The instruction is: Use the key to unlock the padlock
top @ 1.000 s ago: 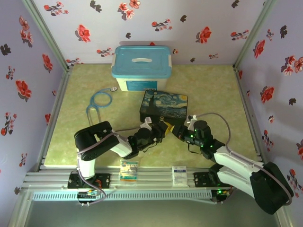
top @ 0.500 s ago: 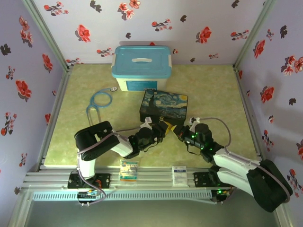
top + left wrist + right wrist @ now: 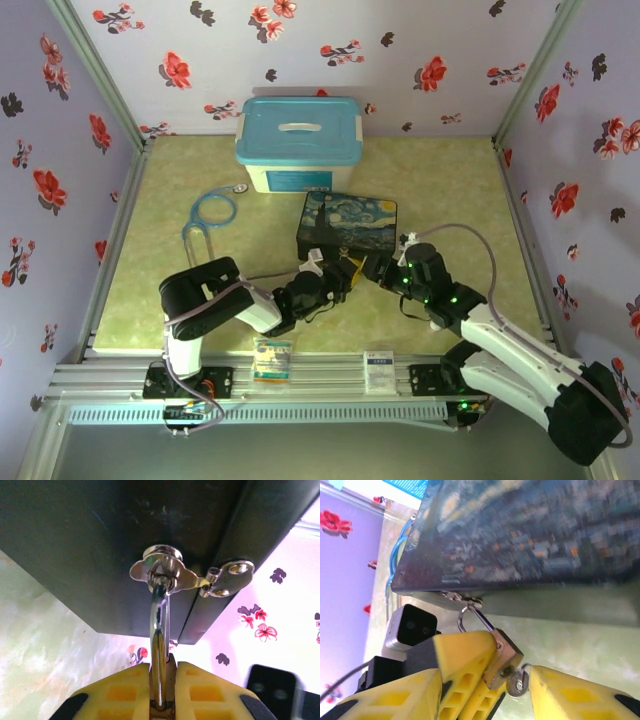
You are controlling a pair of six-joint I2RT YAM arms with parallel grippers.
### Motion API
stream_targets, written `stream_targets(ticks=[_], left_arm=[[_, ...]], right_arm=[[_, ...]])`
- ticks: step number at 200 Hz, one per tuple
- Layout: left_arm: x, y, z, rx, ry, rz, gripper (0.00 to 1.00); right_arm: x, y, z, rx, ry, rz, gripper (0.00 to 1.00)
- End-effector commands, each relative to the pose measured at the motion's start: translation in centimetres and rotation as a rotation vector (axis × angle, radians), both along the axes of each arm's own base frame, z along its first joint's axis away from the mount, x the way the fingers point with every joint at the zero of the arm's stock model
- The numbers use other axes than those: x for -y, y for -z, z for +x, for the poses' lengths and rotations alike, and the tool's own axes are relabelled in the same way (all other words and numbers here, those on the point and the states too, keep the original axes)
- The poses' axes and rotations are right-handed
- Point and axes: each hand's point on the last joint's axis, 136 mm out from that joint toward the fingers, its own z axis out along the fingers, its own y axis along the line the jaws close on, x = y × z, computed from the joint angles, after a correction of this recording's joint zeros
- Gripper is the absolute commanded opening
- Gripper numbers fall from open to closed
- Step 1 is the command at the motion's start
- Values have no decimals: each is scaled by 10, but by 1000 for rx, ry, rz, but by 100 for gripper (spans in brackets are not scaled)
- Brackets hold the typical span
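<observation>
The brass padlock (image 3: 505,652) hangs by its silver shackle (image 3: 159,625) from the metal hasp (image 3: 162,572) on the front of the dark starry-night box (image 3: 348,222). My left gripper (image 3: 162,680) is shut on the padlock's body, with its yellow fingers (image 3: 465,655) on either side of it. The small silver key (image 3: 517,685) sticks out of the padlock's bottom end. My right gripper (image 3: 485,677) stands open around the key. Its right finger (image 3: 580,695) sits just beside the key's ring, and I cannot tell whether they touch. In the top view both grippers meet in front of the box, left gripper (image 3: 338,274) and right gripper (image 3: 378,268).
A white bin with a blue lid (image 3: 298,140) stands behind the box. A blue looped tube (image 3: 210,215) lies at the left. Two small packets (image 3: 272,360) (image 3: 378,365) rest on the front rail. Flowered walls close in three sides.
My right gripper has crept up and left toward the padlock, and its forearm has swung out to the right. The left arm and the padlock have stayed put.
</observation>
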Motion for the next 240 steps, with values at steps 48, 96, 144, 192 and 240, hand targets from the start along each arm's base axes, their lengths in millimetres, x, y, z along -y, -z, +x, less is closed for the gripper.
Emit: stream_targets(ticks=[48, 96, 144, 192, 240], left_arm=[[-4, -14, -4, 43, 12, -48, 0], [-13, -10, -7, 34, 6, -33, 0], [-13, -13, -7, 35, 12, -43, 0], [-13, -23, -8, 52, 16, -55, 0], [-14, -24, -10, 49, 24, -59, 0]], right_arm=[[6, 20, -19, 150, -307, -439, 40], [-1, 10, -16, 313, -378, -480, 35], [-13, 10, -23, 445, -433, -541, 36], [-29, 22, -21, 431, -510, -601, 36], [-31, 32, -23, 433, -523, -607, 33]])
